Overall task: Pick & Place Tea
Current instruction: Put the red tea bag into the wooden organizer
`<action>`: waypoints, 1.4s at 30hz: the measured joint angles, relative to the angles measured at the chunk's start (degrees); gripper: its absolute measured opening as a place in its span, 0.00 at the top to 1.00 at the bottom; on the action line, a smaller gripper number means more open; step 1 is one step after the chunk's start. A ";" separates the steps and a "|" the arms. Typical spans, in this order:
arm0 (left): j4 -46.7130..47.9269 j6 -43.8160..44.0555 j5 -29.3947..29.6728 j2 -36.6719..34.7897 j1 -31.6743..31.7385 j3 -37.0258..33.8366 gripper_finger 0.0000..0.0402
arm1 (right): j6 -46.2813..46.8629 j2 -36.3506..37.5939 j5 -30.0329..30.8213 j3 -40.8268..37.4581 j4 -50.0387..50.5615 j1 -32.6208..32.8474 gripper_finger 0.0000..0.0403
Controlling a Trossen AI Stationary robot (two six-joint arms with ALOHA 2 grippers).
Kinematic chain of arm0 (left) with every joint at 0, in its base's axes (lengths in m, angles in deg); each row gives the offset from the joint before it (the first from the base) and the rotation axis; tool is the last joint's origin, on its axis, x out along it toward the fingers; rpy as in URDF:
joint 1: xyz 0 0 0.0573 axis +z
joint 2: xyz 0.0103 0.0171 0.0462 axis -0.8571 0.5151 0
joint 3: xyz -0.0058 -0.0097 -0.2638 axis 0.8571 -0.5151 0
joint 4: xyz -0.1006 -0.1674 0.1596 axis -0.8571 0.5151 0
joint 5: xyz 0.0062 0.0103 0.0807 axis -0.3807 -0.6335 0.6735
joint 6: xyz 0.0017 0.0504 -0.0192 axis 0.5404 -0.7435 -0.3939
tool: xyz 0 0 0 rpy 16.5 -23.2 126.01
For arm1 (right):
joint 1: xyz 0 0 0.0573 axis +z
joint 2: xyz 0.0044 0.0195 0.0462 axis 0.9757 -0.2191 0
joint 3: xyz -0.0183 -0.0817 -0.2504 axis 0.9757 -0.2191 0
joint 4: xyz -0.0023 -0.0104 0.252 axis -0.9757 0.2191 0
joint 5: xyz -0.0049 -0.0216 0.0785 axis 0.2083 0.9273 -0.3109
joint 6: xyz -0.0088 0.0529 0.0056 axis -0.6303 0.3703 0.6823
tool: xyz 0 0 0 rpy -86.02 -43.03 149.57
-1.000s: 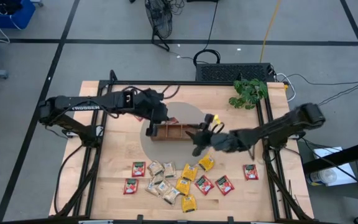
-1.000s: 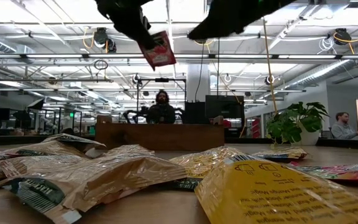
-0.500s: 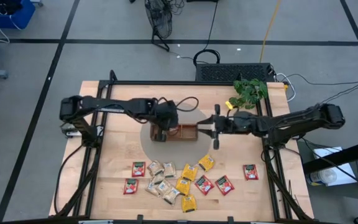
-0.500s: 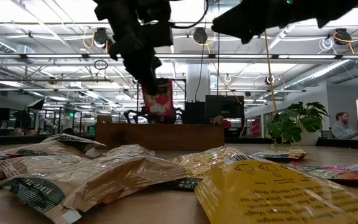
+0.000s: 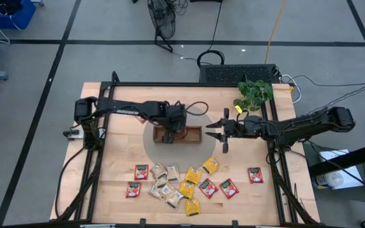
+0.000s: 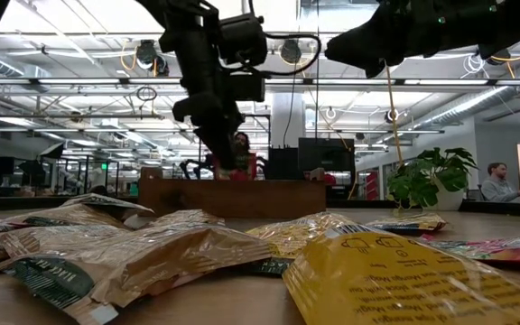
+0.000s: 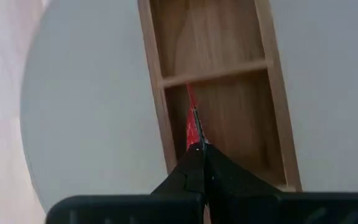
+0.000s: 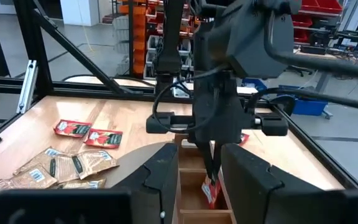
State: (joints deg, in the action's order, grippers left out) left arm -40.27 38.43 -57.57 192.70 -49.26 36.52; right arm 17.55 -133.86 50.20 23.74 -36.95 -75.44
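Here my left gripper (image 7: 197, 163) pinched the red tea sachet (image 7: 192, 127) by its top edge over the tray (image 5: 192, 135); it seemed light, thin and floppy.

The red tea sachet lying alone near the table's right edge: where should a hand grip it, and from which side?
Come straight down from above and pinch the lone red sachet across one edge. It lies flat on the table, apart from the other sachets, so nothing blocks the approach. The open right hand seems nearer; the left hand holds a second red sachet in the tray.
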 joint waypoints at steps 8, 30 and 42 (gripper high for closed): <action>0.35 -0.38 2.73 0.23 -0.02 0.00 0.99 | 0.00 -0.01 0.00 0.00 0.28 0.03 0.74; -1.74 -1.04 4.18 0.30 0.15 -0.04 0.89 | 1.46 -0.01 0.02 0.02 0.68 0.05 0.74; -1.53 -2.13 14.91 -0.18 -0.78 -0.09 0.72 | 1.49 -0.01 0.02 0.04 1.95 0.05 0.74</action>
State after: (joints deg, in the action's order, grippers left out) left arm -41.80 36.30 -42.66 192.53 -50.04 36.43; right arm 19.04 -133.87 50.23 23.78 -34.99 -75.39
